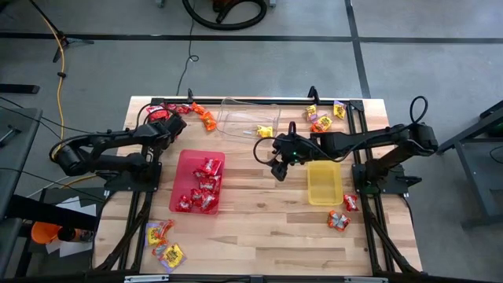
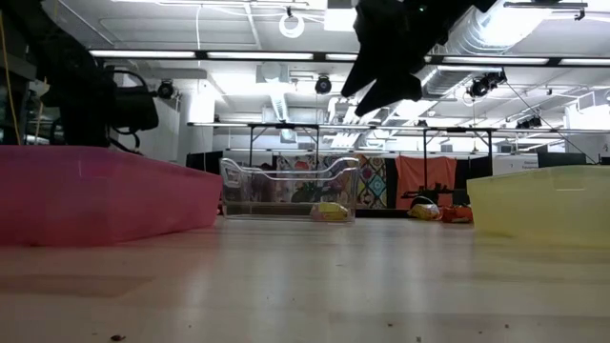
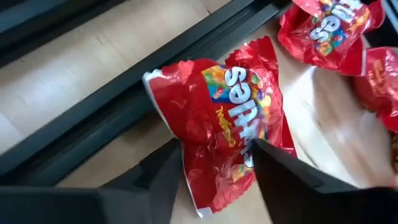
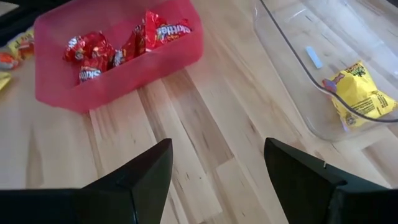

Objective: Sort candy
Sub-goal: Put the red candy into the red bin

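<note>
A red candy packet (image 3: 217,118) lies at the table's far left corner, partly on the black frame rail (image 3: 112,118) and partly on the wood. My left gripper (image 3: 214,146) points steeply down at it, open, one finger on each side of the packet's lower part. More red candy (image 3: 329,25) lies just beyond. My right gripper (image 1: 279,167) hangs open and empty above the table's middle, between the red tray (image 1: 187,161) and the yellow tray (image 1: 324,182). The red tray holds several red packets (image 4: 93,50). The clear tray (image 1: 236,110) holds one yellow packet (image 4: 360,90). My left gripper has its two fingers (image 3: 280,174) astride the red packet's lower part (image 3: 217,174), coming from above and slanting down. The packet lies flat on the rail and the table. Whether the fingers touch the wrapper, I cannot tell.
Orange packets (image 1: 206,118) lie at the far edge left of the clear tray. Mixed orange and yellow packets (image 1: 322,119) sit at the far right, red ones (image 1: 342,216) near the yellow tray, yellow ones (image 1: 163,242) at the near left. Bare wood lies between the trays.
</note>
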